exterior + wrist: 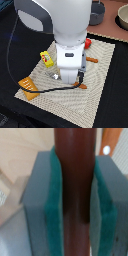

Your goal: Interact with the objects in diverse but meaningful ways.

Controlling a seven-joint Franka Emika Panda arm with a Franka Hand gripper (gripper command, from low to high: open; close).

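Note:
In the wrist view my gripper (75,203) is shut on the thin brown sausage (75,158), which stands between the two green pads (52,208). In the exterior view the white arm (67,35) hangs over the woven mat (95,95) and hides the fingers and the sausage. The yellow printed packet (46,58) lies just to the exterior view's left of the arm. The golden bread loaf (27,85) lies at the mat's near left corner. The red tomato (88,43) sits at the arm's far right side.
Two orange-handled utensils lie on the mat, one (92,59) to the arm's right and one (81,86) in front of it. A dark grey pan (97,12) and a tan bowl (122,17) stand at the back right. A black cable (50,90) trails across the mat.

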